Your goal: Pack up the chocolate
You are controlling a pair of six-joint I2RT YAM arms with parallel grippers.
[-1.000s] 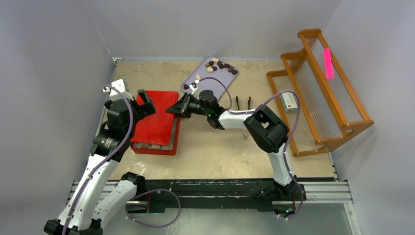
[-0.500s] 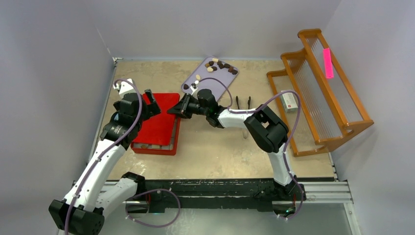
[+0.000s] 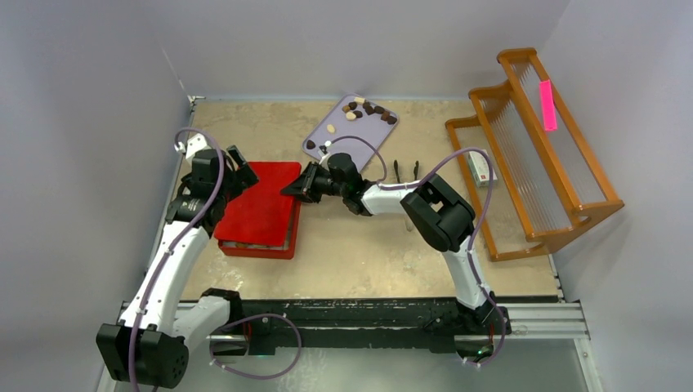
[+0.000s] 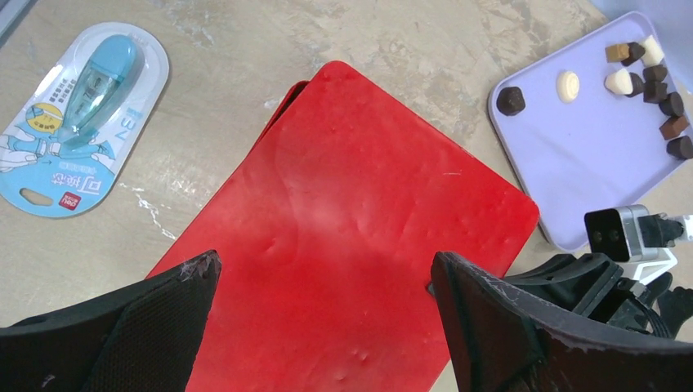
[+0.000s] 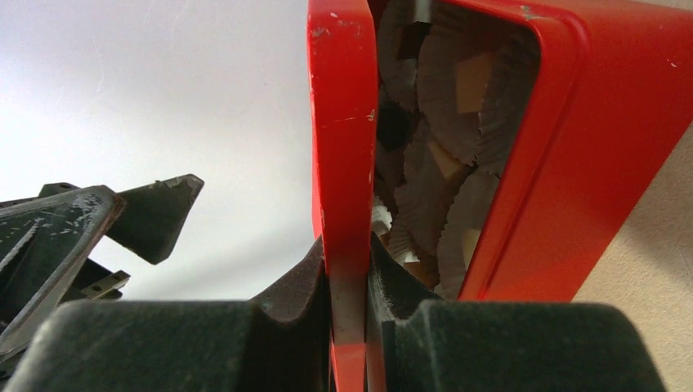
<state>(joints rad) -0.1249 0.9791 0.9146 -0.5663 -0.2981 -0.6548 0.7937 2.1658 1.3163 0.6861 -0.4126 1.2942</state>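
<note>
The right fingers [image 5: 286, 287] clamp the edge of the red lid [image 4: 351, 212], the left fingers [image 4: 523, 327] hang wide apart above it, and the chocolate [image 3: 369, 109] lies on the purple tray [image 3: 373, 127] at upper centre.

The lid [image 4: 351, 245] is bright glossy red, same red as the box [image 5: 588, 163] under it, and the paper cups [image 5: 441, 106] inside are greyish brown with pleated ridges. The chocolate [image 4: 511, 100] is a mix of dark brown and cream pieces on a pale lavender tray [image 4: 572, 171]. Table [image 3: 368, 245] is mottled beige, kinda stone-looking. Also a light blue and white blister pack [image 4: 78, 114], an orange-brown wooden rack [image 3: 523, 54] with a hot pink tag [image 3: 547, 104], and the left arm [image 3: 167, 269] and right arm [image 3: 384, 196] are white with black joints.
</note>
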